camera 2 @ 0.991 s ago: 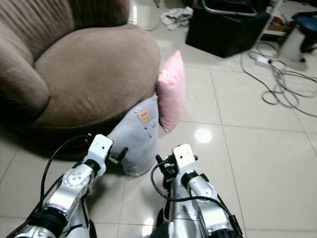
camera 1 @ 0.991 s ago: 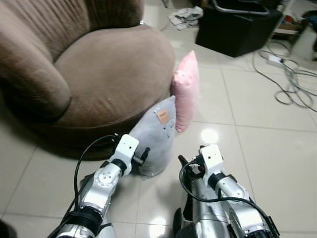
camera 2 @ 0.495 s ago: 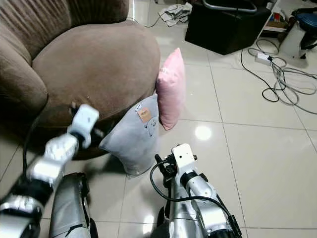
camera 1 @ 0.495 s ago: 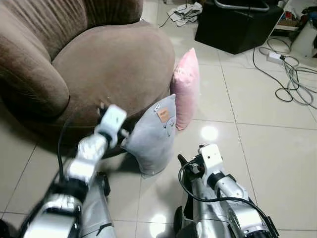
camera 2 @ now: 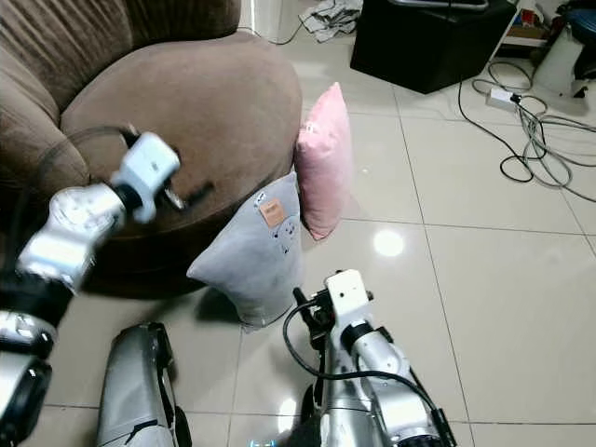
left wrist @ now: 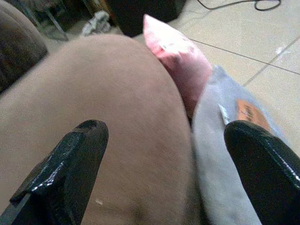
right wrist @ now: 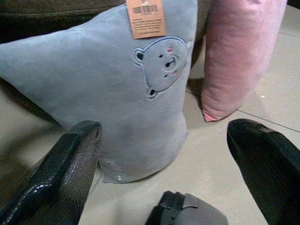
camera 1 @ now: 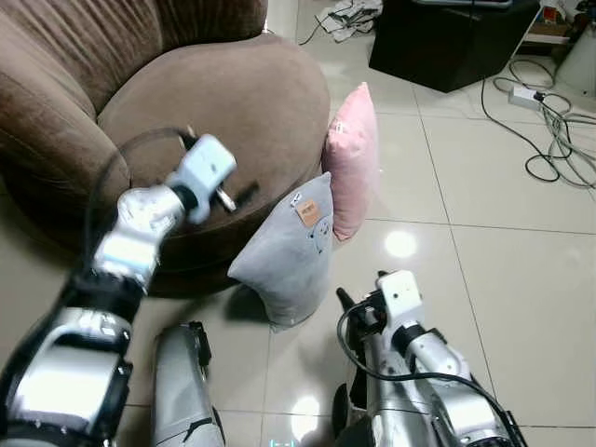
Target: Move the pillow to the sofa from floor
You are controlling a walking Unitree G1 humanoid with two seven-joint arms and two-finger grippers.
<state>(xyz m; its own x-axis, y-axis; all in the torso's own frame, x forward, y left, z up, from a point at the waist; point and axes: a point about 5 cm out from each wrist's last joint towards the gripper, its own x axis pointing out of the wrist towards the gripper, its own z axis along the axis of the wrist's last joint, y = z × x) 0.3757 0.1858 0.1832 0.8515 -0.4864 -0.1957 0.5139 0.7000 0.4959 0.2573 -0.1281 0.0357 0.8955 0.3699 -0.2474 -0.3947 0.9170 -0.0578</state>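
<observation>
Two pillows stand on the tiled floor against the front of the brown sofa (camera 1: 186,102). One is a grey pillow (camera 1: 284,256) with a bear face and an orange tag, the other a pink pillow (camera 1: 352,158) just behind it. My left gripper (camera 1: 237,197) is raised over the front of the sofa seat, to the left of the grey pillow, open and empty. In the left wrist view its fingers (left wrist: 70,164) stand wide apart. My right gripper (camera 1: 352,307) is low near the floor, just in front of the grey pillow (right wrist: 131,89), open and apart from it.
A black cabinet (camera 1: 447,47) stands at the back right, with cables (camera 1: 549,140) trailing over the floor and a crumpled cloth (camera 1: 349,14) near it. The tiles to the right of the pillows are bare. My own silver leg (camera 1: 182,391) is below.
My left arm has lifted from the floor beside the grey pillow up over the sofa seat's front edge, holding nothing. The right arm has stayed put. The view has shifted slightly.
</observation>
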